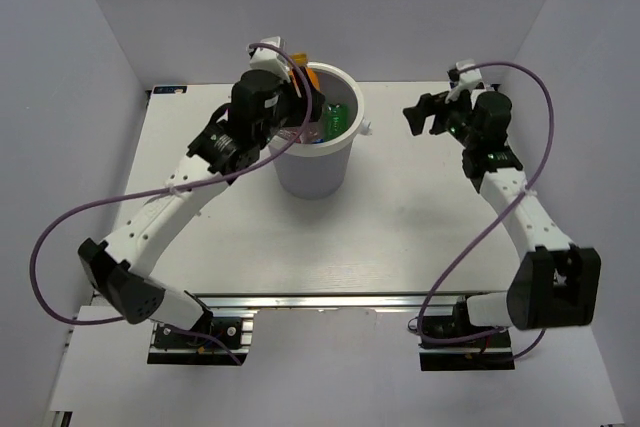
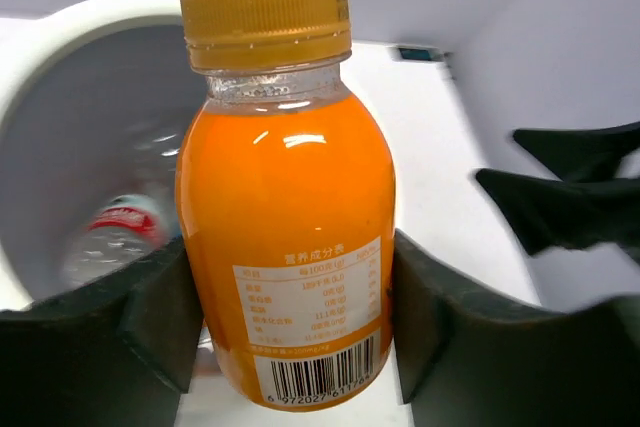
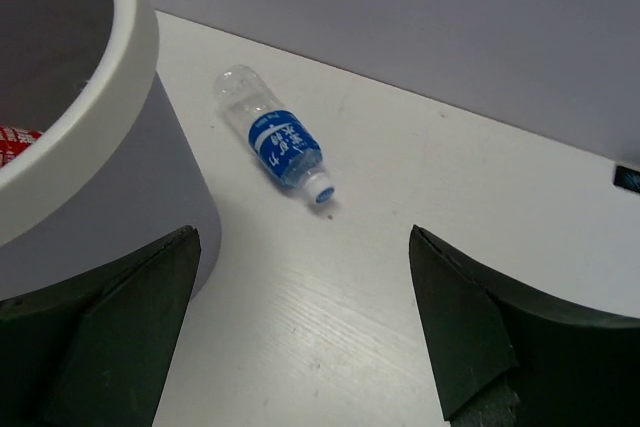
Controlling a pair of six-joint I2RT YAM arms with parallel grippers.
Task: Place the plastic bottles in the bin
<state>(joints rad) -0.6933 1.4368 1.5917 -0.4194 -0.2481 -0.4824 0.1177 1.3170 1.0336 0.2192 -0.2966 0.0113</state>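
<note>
Red-label bottle (image 2: 120, 235) looks blurred deep inside the bin (image 2: 85, 19)

Overhead camera looks down from behind; close wrist cameras share the bin (image 1: 312, 175)

The bin (image 1: 312, 172) stood near the far edge of the surface (image 1: 400, 237). Some bottles (image 1: 336, 119) lay in it. One more bottle (image 3: 283, 147) lay on the surface just beside it.

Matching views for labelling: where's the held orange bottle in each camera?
Top external: orange bottle above the bin's far rim, mostly hidden.
Left wrist: centre frame, upright between the jaws.
Right wrist: not in it.
Shared landmark: the bin, at the left in both wrist views.
</note>
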